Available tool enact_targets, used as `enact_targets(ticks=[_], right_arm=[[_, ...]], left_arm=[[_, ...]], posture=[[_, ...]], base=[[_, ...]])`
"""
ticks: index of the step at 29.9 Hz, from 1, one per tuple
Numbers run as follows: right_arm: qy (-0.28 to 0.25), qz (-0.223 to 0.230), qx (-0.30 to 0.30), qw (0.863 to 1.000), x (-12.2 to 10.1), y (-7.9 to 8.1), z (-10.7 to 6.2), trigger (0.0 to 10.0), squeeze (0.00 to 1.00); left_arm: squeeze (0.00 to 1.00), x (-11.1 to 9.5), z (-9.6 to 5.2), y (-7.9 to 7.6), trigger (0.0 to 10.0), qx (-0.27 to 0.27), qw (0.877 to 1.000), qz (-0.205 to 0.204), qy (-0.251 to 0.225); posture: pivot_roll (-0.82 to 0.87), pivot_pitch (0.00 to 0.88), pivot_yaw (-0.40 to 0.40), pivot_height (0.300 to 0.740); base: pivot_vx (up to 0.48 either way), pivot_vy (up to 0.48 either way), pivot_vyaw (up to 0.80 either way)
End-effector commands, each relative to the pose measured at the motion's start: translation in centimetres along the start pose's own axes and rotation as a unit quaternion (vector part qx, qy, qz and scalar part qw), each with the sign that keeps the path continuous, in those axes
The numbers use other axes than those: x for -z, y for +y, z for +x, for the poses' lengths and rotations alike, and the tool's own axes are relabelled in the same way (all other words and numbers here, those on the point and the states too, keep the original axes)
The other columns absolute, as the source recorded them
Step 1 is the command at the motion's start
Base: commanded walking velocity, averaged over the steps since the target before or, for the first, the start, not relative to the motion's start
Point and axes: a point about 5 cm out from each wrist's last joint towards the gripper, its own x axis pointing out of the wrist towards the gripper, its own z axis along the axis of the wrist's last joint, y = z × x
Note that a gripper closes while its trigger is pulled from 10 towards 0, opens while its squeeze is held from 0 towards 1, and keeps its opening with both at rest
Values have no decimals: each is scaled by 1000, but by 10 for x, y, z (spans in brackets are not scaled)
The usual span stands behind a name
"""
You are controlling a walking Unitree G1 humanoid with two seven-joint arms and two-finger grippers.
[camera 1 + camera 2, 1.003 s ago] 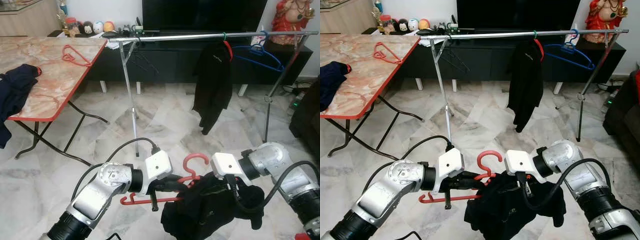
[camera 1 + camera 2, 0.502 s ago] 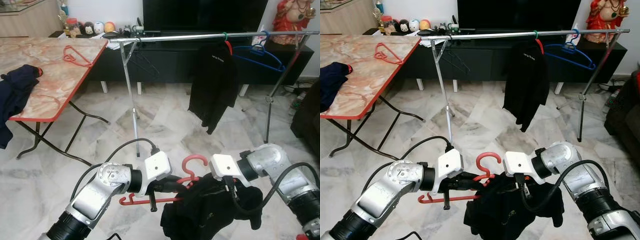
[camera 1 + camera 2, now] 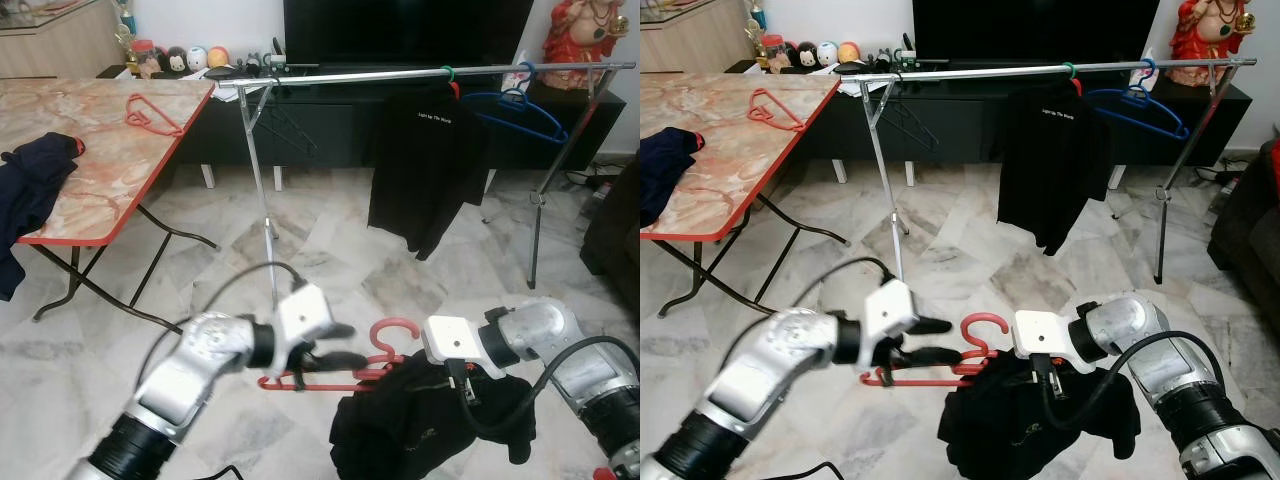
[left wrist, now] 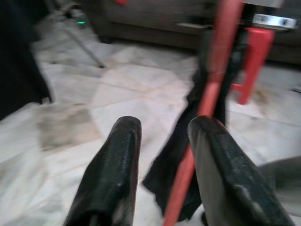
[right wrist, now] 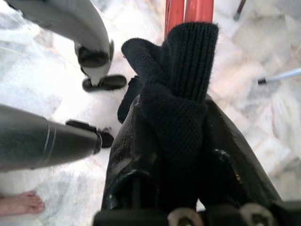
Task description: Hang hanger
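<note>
Red hanger [image 3: 340, 368] sits low over the marble floor [image 3: 330, 260] between both arms, long axis roughly horizontal left-right, hook up and curling toward the robot's right. Right gripper [image 5: 181, 136] is clamped on the dark knit garment [image 3: 430, 430] draped on it; left gripper [image 3: 345, 345] is beside the bar, fingers [image 4: 117, 174] spread, not holding. Clothes rail [image 3: 430, 72] stands well beyond, carrying a black shirt [image 3: 425, 165] and a blue hanger [image 3: 520, 105].
</note>
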Motion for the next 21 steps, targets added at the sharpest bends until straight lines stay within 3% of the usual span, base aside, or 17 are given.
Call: enact_targets(ticks=[1, 2, 5, 7, 8, 9, 11, 12, 16, 19, 21], right_arm=[[-1, -9, 31, 999, -1, -7, -9, 0, 0], [-4, -1, 52, 999, 2, -9, -11, 0, 0], [-9, 10, 86, 996, 4, -14, -14, 0, 0], [-23, 24, 132, 991, 7, -20, -19, 0, 0], [-23, 24, 132, 991, 7, -20, -19, 0, 0], [-34, 30, 150, 988, 6, -22, -22, 0, 0], [-38, 31, 156, 987, 6, -23, -22, 0, 0], [-46, 31, 163, 985, 4, -24, -23, 0, 0], [-67, 24, 197, 978, -4, -33, -32, 0, 0], [-77, 10, 211, 974, -13, -40, -41, 0, 0], [-84, -4, 217, 973, -22, -45, -48, 0, 0]], left_arm=[[1000, -7, -12, 15, 10000, -46, 999, 7, -17], [1000, -8, -20, 23, 10000, -85, 996, -1, -28], [1000, -7, -31, 33, 10000, -139, 989, -8, -41], [1000, -3, -46, 45, 10000, -224, 973, -19, -47], [1000, -3, -46, 45, 10000, -224, 973, -19, -47], [1000, 2, -57, 53, 10000, -282, 958, -22, -41], [1000, 5, -63, 56, 10000, -305, 951, -22, -38], [0, 9, -70, 60, 10000, -337, 940, -36, -38], [0, 22, -91, 64, 10000, -415, 905, -81, -52], [0, 36, -94, 58, 10000, -425, 898, -107, -45], [0, 44, -93, 54, 10000, -415, 901, -121, -36]], posture=[[-68, 0, 5, 740], [-68, 0, 5, 740], [-67, 0, 4, 740], [-60, 0, 2, 740], [-60, 0, 2, 740], [-60, 0, 2, 740], [-60, 0, 2, 740], [-62, 0, 5, 740], [-61, 0, 10, 740], [-63, 0, 12, 740], [-69, 0, 15, 740]], base=[[0, 0, 0], [0, 0, 0], [0, 0, 0], [0, 0, 0], [0, 0, 0], [0, 0, 0], [0, 0, 0], [0, 0, 0], [0, 0, 0], [0, 0, 0], [0, 0, 0]])
